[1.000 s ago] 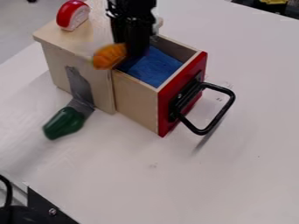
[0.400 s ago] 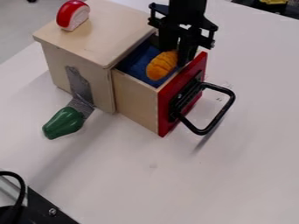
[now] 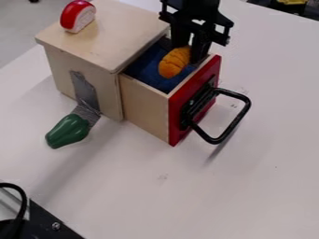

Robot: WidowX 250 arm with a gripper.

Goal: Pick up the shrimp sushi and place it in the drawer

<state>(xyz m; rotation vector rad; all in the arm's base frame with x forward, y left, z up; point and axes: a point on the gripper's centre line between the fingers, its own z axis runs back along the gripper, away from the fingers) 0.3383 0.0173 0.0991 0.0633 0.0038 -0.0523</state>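
a red and white toy (image 3: 78, 17) stands on the wooden box (image 3: 118, 35) at far left. below, a green toy pepper (image 3: 67, 131) lies on the white table (image 3: 187, 196), against grey tape (image 3: 85, 91) running down the box's near side

Arm: black, coming in from the top edge towards one o'clock
Gripper: black (image 3: 190, 50), the same dark tone as the arm, with a matte look
Wrist end: a blocky black body (image 3: 200, 8) above the fingers
Side frame: thin, angular black brackets (image 3: 222, 33) with open gaps, jutting out towards three o'clock; smaller black knobs stick out towards nine o'clock
Fingers: two, black (image 3: 180, 33), straight and narrow like slabs
Small hardware: a pale speck at the bracket's lower end, too small to tell whether it is a screw
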